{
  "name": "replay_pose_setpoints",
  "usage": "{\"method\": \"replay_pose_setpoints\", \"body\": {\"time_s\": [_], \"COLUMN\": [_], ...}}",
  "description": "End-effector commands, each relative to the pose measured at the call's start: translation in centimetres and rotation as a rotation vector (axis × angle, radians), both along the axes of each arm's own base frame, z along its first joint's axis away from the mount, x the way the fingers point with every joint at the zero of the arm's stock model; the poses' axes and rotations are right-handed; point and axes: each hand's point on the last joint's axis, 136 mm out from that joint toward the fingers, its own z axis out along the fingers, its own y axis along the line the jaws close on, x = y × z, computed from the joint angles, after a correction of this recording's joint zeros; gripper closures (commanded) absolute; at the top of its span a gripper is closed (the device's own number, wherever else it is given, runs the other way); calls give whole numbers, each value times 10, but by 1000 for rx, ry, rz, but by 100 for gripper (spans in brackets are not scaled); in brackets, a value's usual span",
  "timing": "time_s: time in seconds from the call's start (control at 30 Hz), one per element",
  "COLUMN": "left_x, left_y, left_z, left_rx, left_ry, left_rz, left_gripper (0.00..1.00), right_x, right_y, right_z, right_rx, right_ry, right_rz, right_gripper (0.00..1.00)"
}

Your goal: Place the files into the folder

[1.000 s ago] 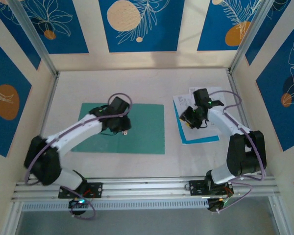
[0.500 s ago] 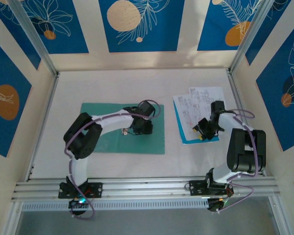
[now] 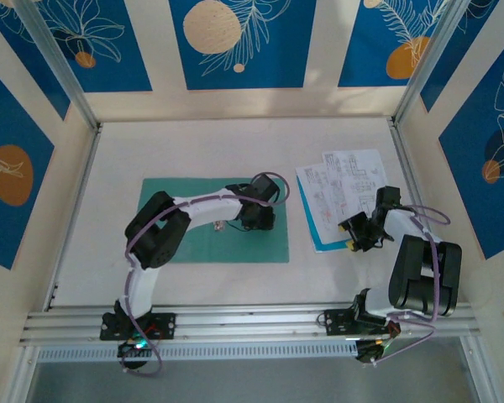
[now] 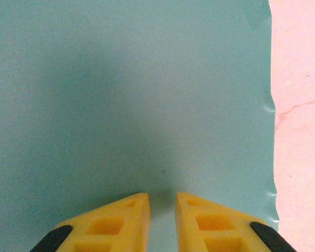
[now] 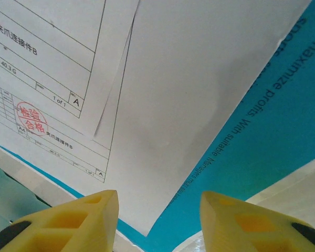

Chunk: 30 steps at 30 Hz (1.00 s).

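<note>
Nearest, the right gripper (image 5: 158,202) hangs over the 6 o'clock edge of the files (image 3: 340,180). Its yellow fingers (image 5: 89,220) stand wide apart with nothing between them. Under them lie the corner of a white sheet (image 5: 189,105) and, at 6 o'clock from it, the light-blue sheet (image 5: 262,142). The left gripper (image 4: 161,205) is low over the folder (image 3: 252,248), close to its 3 o'clock edge, the jaws only a narrow slit apart and empty. The folder lies flat on the table (image 3: 218,143), at 9 o'clock from the files, not touching them.
</note>
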Motion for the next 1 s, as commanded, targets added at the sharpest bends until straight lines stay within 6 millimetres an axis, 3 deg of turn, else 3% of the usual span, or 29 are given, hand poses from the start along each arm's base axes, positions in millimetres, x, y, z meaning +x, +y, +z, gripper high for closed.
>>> {"method": "replay_pose_setpoints", "body": {"time_s": [0.0, 0.3, 0.63, 0.97], "left_x": [-8, -4, 8, 18], "left_y": [-10, -25, -37, -48], "left_z": [-16, -21, -26, -23], "left_rx": [10, 7, 9, -8], "left_ry": [26, 19, 6, -10], "left_rz": [-39, -54, -45, -45], "left_gripper": [80, 81, 82, 82], "right_x": [-2, -12, -11, -10], "right_y": [3, 8, 30, 35], "right_z": [-1, -23, -27, -25], "right_rx": [24, 47, 48, 17], "right_ry": [20, 115, 151, 165], "right_rz": [2, 24, 84, 126], "right_gripper": [54, 54, 54, 54]}}
